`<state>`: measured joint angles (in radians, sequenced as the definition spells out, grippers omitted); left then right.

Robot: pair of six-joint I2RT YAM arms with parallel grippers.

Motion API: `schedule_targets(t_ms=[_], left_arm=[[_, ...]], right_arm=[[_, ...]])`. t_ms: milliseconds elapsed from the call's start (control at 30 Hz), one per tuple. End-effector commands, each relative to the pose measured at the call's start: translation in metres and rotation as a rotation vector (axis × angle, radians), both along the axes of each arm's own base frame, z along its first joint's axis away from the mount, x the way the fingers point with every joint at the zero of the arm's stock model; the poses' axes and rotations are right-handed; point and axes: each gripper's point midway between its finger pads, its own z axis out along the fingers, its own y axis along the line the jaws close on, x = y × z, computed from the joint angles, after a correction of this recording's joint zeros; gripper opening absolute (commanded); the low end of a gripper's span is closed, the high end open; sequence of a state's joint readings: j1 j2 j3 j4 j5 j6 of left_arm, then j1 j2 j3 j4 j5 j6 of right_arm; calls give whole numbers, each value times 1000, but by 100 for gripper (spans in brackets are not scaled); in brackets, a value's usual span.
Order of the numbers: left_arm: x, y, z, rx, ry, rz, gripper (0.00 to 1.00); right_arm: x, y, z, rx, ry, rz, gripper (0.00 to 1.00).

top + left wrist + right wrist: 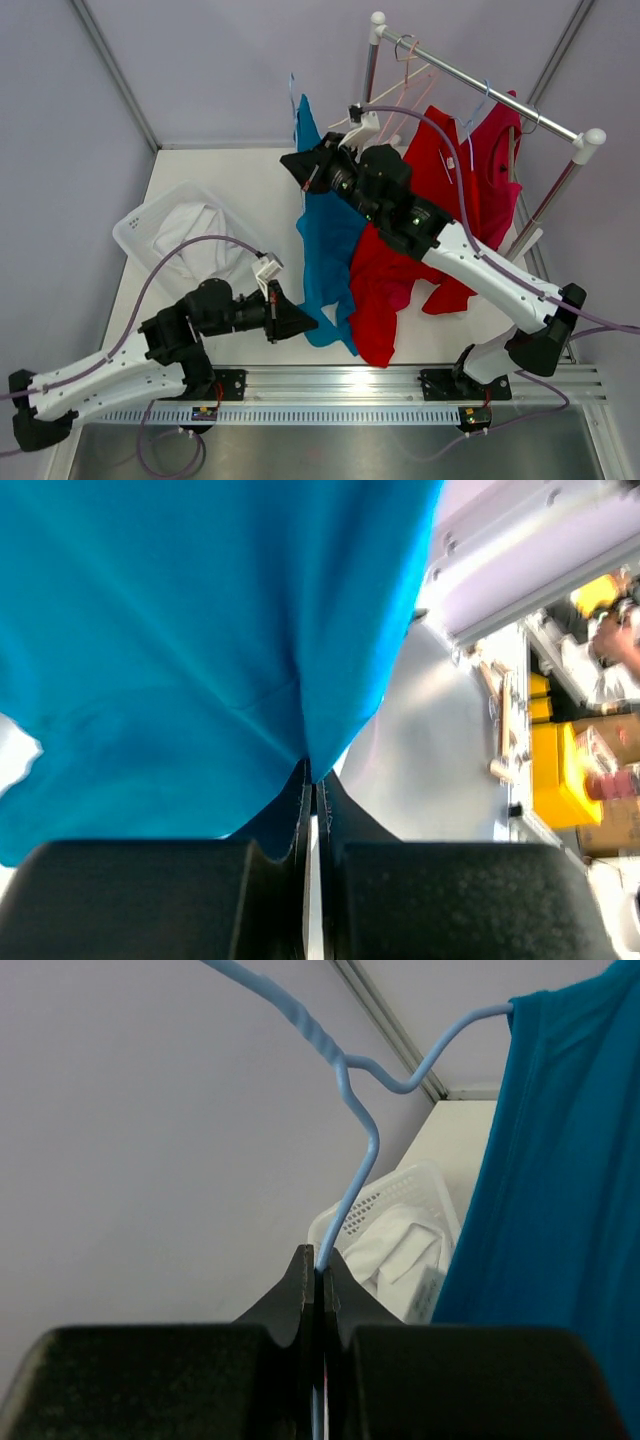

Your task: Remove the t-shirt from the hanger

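A blue t-shirt [325,240] hangs on a light blue wire hanger [293,100], held out in front of the rack. My right gripper [302,170] is shut on the hanger's wire [355,1160] just below the hook's twist, with the shirt [560,1180] draped to its right. Lower down, my left gripper [306,323] is shut on the shirt's bottom edge. In the left wrist view the blue cloth [200,630] runs down into a pinch between the closed fingertips of the left gripper [312,778]. The right gripper [319,1268] has its jaws pressed together around the wire.
A white basket [140,225] holding white cloth sits at the left, with its rim [400,1182] below the hanger. Behind the right arm a metal rack [480,78] carries a red t-shirt [475,170] and pink hangers [400,100]. Another red garment [385,295] hangs lower.
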<state>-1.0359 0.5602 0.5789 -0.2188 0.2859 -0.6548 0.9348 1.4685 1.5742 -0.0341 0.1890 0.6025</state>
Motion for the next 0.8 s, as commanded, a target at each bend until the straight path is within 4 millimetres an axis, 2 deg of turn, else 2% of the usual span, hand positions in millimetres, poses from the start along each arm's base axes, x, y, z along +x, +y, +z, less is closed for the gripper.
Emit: schedule_targets(t_ms=[0,33,67,100,133,167,200,267,300,333,367,400,433,467,500,533,567,600,633,667,700,767], left_arm=[[-15,-14,-45,138,7,-11,0],[-19,-17,-51,157,22,-12,0],[-23,-21,-65,197,35,-19,0],[-30,-26,-68,201,33,-32,0],[-33,-29,-72,210,46,-31,0],[-35,-31,-76,217,49,-32,0],[-34,-32,-82,229,44,-19,0],[-29,-31,-82,233,34,12,0],[-19,-29,-75,216,11,63,0],[-12,-26,-69,212,-8,96,0],[-4,-24,-62,205,-27,141,0],[11,-17,-56,212,-59,229,0],[20,-16,-36,173,-88,272,0],[29,-13,-25,157,-107,320,0],[45,-7,-12,136,-137,416,0],[55,-5,-5,144,-181,458,0],[64,-3,15,117,-206,509,0],[80,4,30,104,-254,603,0],[87,7,40,93,-277,647,0],[96,7,51,92,-303,695,0],[110,16,65,66,-324,792,0],[127,16,75,99,-390,851,0]], right_arm=[[0,-30,107,221,-166,47,0],[-4,-35,129,251,-194,81,0],[3,-43,137,264,-194,87,0],[10,-41,134,252,-176,99,0],[4,-45,152,273,-202,140,0],[4,-48,158,286,-204,154,0],[10,-49,151,259,-182,160,0],[-2,-50,152,249,-177,221,0],[-15,-55,159,262,-198,247,0],[-28,-54,155,264,-191,307,0],[-27,-48,128,262,-131,333,0],[-52,-61,144,310,-194,370,0],[-53,-54,106,285,-126,408,0],[-61,-57,99,307,-100,429,0],[-83,-73,112,346,-154,448,0],[-94,-74,104,348,-148,478,0],[-98,-73,81,342,-101,492,0],[-118,-86,91,367,-142,508,0],[-127,-84,78,359,-122,528,0],[-137,-87,78,361,-127,544,0],[-153,-97,85,377,-153,564,0],[-173,-100,86,380,-159,615,0]])
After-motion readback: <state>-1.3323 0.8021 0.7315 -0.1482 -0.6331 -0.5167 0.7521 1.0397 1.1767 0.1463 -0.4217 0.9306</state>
